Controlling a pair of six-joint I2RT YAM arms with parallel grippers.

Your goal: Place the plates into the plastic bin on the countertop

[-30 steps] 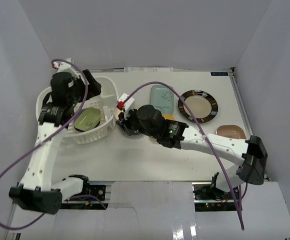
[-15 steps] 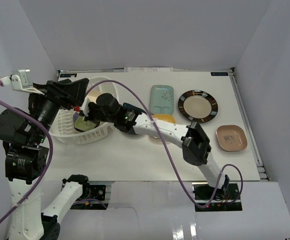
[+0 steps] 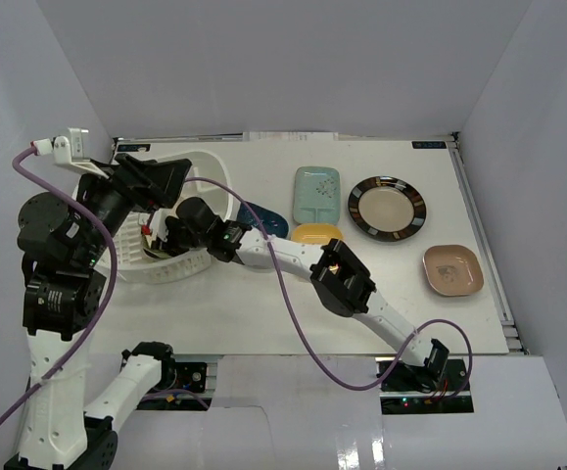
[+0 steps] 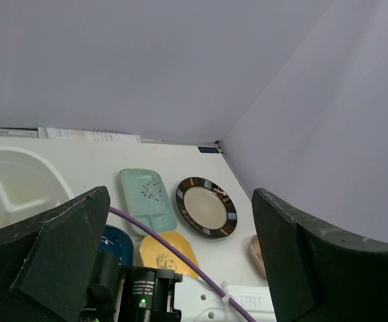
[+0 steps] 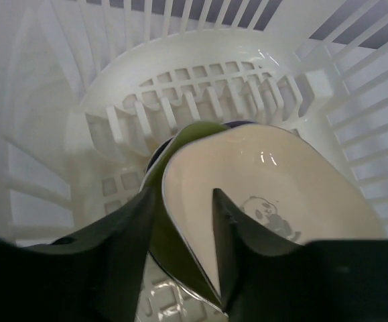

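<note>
My right gripper [image 5: 182, 201] is down inside the plastic bin [image 5: 200, 80]. Its fingers stand apart on either side of the rim of a cream plate with a panda drawing [image 5: 274, 194], which leans on a green plate [image 5: 173, 261]. From above, the right gripper [image 3: 165, 233] sits within the bin [image 3: 200, 262]. My left gripper [image 4: 180, 255] hangs wide open with nothing in it, raised over the bin's back edge [image 3: 165, 176]. On the countertop [image 3: 263, 304] lie a dark blue leaf plate [image 3: 266, 217], a yellow plate [image 3: 317, 235], a pale teal plate [image 3: 317, 193], a round black-rimmed plate [image 3: 388, 208] and a brown plate [image 3: 452, 270].
White walls close in the countertop on three sides. The right arm's forearm [image 3: 273, 253] stretches across the table's middle, partly over the blue plate. Purple cables [image 3: 293, 313] loop from both arms.
The right arm swung left into the bin with the cream plate, and its jaws have parted. The left arm lifted off the bin and drew back to the left.
</note>
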